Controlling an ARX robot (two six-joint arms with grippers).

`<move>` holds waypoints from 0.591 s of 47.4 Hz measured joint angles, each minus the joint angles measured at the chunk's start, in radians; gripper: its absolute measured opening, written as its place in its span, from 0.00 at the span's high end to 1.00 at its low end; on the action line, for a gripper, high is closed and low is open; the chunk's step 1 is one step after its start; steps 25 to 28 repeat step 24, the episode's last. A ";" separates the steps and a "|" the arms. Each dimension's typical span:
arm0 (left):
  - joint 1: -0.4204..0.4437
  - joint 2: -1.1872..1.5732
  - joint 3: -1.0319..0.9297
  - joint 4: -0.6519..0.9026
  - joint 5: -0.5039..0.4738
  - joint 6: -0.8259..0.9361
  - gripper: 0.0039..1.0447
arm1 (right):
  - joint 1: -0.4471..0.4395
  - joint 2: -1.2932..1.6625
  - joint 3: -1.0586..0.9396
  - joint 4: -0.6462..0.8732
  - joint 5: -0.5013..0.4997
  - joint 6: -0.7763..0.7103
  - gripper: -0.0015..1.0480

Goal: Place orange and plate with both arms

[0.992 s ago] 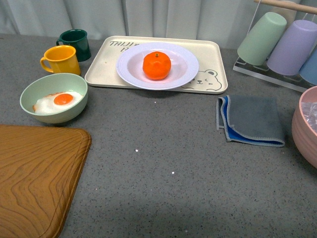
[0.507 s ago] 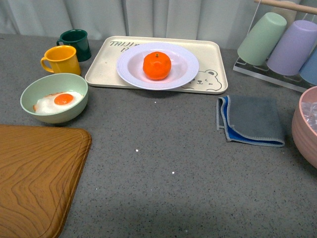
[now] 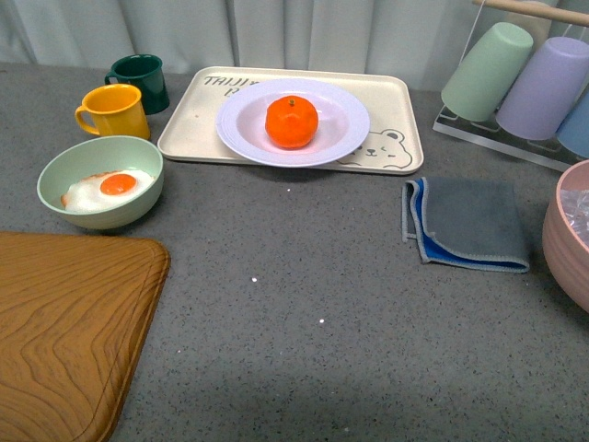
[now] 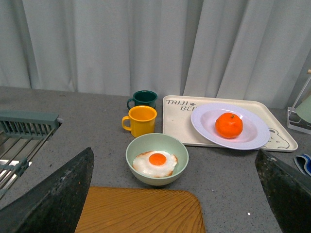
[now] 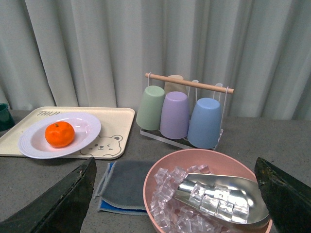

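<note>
The orange [image 3: 292,122] sits in the middle of the white plate [image 3: 344,134], and the plate rests on a cream bear tray [image 3: 398,101] at the back of the table. Both also show in the left wrist view, orange [image 4: 229,125] on plate [image 4: 252,138], and in the right wrist view, orange [image 5: 60,134] on plate [image 5: 34,143]. Neither arm appears in the front view. My left gripper [image 4: 177,194] is open above the wooden board, well short of the plate. My right gripper [image 5: 177,194] is open above a pink bowl of ice, away from the plate.
A pale green bowl [image 3: 60,171] with a fried egg, a yellow mug [image 3: 114,110] and a dark green mug [image 3: 141,79] stand left of the tray. A wooden board [image 3: 64,322] fills the front left. A folded grey-blue cloth [image 3: 467,221], pink ice bowl [image 3: 563,230] and cup rack [image 3: 525,83] are right.
</note>
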 joint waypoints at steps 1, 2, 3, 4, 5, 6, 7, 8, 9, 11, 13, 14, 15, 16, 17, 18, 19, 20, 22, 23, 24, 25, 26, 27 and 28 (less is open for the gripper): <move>0.000 0.000 0.000 0.000 0.000 0.000 0.06 | 0.000 0.000 0.000 0.000 0.000 0.000 0.09; 0.000 0.000 0.000 0.000 0.000 0.000 0.06 | 0.000 0.000 0.000 0.000 0.000 0.000 0.09; 0.000 0.000 0.000 0.000 0.000 0.000 0.06 | 0.000 0.000 0.000 0.000 0.000 0.000 0.09; 0.000 0.000 0.000 0.000 0.000 0.000 0.06 | 0.000 0.000 0.000 0.000 0.000 0.000 0.09; 0.000 0.000 0.000 0.000 0.000 0.000 0.06 | 0.000 0.000 0.000 0.000 0.000 0.000 0.09; 0.000 0.000 0.000 0.000 0.000 0.000 0.06 | 0.000 0.000 0.000 0.000 0.000 0.000 0.09; 0.000 0.000 0.000 0.000 0.000 0.000 0.06 | 0.000 0.000 0.000 0.000 0.000 0.000 0.09; 0.000 0.000 0.000 0.000 0.000 0.000 0.06 | 0.000 0.000 0.000 0.000 0.000 0.000 0.09; 0.000 0.000 0.000 0.000 0.000 0.000 0.06 | 0.000 0.000 0.000 0.000 0.000 0.000 0.09; 0.000 0.000 0.000 0.000 0.000 0.000 0.06 | 0.000 0.000 0.000 0.000 0.000 0.000 0.09; 0.000 0.000 0.000 0.000 0.000 0.000 0.06 | 0.000 0.000 0.000 0.000 0.000 0.000 0.09; 0.000 0.000 0.000 0.000 0.000 0.000 0.06 | 0.000 0.000 0.000 0.000 0.000 0.000 0.09; 0.000 0.000 0.000 0.000 0.000 0.000 0.06 | 0.000 0.000 0.000 0.000 0.000 0.000 0.09; 0.000 0.000 0.000 0.000 0.000 0.000 0.06 | 0.000 0.000 0.000 0.000 0.000 0.000 0.09; 0.000 0.000 0.000 0.000 0.000 0.000 0.06 | 0.000 0.000 0.000 0.000 0.000 0.000 0.09; 0.000 0.000 0.000 0.000 0.000 0.000 0.06 | 0.000 0.000 0.000 0.000 0.000 0.000 0.09; 0.000 0.000 0.000 0.000 0.000 0.000 0.06 | 0.000 0.000 0.000 0.000 0.000 0.000 0.09; 0.000 0.000 0.000 0.000 0.000 0.000 0.06 | 0.000 0.000 0.000 0.000 0.000 0.000 0.09; 0.000 0.000 0.000 0.000 0.000 0.000 0.06 | 0.000 0.000 0.000 0.000 0.000 0.000 0.09; 0.000 0.000 0.000 0.000 0.000 0.000 0.06 | 0.000 0.000 0.000 0.000 0.000 0.000 0.09; 0.000 0.000 0.000 0.000 0.000 0.000 0.06 | 0.000 0.000 0.000 0.000 0.000 0.000 0.09; 0.000 0.000 0.000 0.000 0.000 0.000 0.06 | 0.000 0.000 0.000 0.000 0.000 0.000 0.09; 0.000 0.000 0.000 0.000 0.000 0.000 0.06 | 0.000 0.000 0.000 0.000 0.000 0.000 0.09; 0.000 0.000 0.000 0.000 0.000 0.000 0.06 | 0.000 0.000 0.000 0.000 0.000 0.000 0.09; 0.000 0.000 0.000 0.000 0.000 0.000 0.06 | 0.000 0.000 0.000 0.000 0.000 0.000 0.09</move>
